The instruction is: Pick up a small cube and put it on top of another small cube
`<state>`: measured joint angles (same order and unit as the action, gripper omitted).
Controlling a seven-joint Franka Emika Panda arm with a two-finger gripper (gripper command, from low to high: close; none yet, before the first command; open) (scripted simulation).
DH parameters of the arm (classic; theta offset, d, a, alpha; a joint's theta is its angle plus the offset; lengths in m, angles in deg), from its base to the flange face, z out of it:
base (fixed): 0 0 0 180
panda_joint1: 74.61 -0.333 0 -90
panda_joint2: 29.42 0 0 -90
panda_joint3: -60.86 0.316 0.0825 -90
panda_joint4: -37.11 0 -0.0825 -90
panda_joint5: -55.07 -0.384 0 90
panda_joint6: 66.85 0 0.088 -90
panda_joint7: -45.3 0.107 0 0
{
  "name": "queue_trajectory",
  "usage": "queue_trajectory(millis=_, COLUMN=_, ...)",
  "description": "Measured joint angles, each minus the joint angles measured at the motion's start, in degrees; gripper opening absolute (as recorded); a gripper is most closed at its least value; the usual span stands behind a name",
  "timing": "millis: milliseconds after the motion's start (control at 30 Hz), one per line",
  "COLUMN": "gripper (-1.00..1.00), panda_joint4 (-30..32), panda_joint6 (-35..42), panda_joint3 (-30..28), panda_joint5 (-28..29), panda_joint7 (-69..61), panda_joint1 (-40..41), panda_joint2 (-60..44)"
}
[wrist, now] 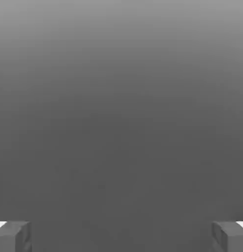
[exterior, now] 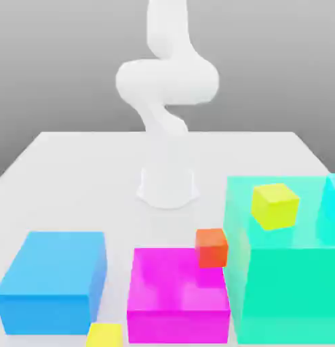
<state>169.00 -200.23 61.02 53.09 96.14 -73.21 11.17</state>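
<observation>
A small yellow cube (exterior: 274,205) rests on top of the big teal block (exterior: 285,284) at the exterior view's right. A small orange cube (exterior: 212,247) sits at the far right corner of the magenta block (exterior: 177,298); whether it rests on it or behind it I cannot tell. Another small yellow cube (exterior: 104,335) lies on the table at the front edge of the picture. In the hand view my gripper (wrist: 121,238) is open, its grey fingertips (wrist: 13,236) far apart with only a plain grey background between them.
The white arm (exterior: 167,81) rises from its base (exterior: 167,186) at the middle of the white table (exterior: 75,176). A large blue block (exterior: 51,281) stands at the front left. A cyan block (exterior: 333,207) is cut off at the right edge.
</observation>
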Motion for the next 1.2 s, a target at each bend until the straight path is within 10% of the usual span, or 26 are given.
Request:
queue_trajectory(millis=1067, gripper=0.0, panda_joint4=0.0, panda_joint6=-24.3, panda_joint3=-3.1, panda_joint5=-1.4, panda_joint7=72.8, panda_joint1=6.6, panda_joint2=-66.4)
queue_trajectory(millis=1100, gripper=-1.0, panda_joint4=-0.4, panda_joint6=-25.8, panda_joint3=-2.9, panda_joint5=-1.6, panda_joint7=72.7, panda_joint1=6.7, panda_joint2=-68.3)
queue_trajectory(millis=1200, gripper=-1.0, panda_joint4=-0.4, panda_joint6=-25.8, panda_joint3=-2.9, panda_joint5=-1.6, panda_joint7=72.7, panda_joint1=6.7, panda_joint2=-68.3)
